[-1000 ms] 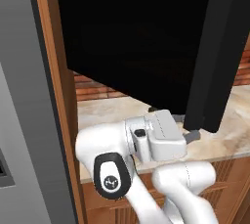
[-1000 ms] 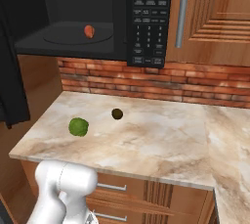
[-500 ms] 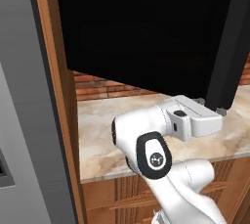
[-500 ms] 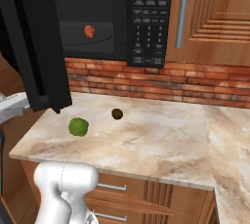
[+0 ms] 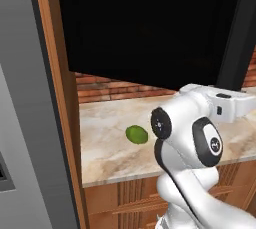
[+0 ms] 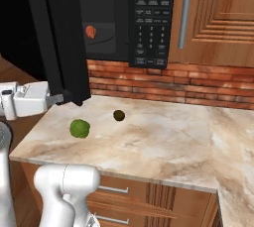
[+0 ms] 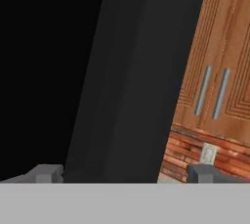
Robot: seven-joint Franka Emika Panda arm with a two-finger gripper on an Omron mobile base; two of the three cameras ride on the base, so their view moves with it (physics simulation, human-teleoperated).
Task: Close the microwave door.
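Door panel: the microwave door [image 6: 59, 32] hangs part-closed, swung out over the counter [image 6: 163, 137] in front of the microwave [image 6: 129, 20]. Your gripper [image 6: 62, 98] sits at its lower edge, fingers apart with the frame between them. Push off-line and you could slip under the door's bottom corner. The lime [image 6: 79, 128] just below could get knocked.

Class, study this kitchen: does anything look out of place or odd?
Yes. The microwave door stands swung out over the counter, with the hand at its lower edge. Two small round items, one green and one dark, lie loose on the counter.
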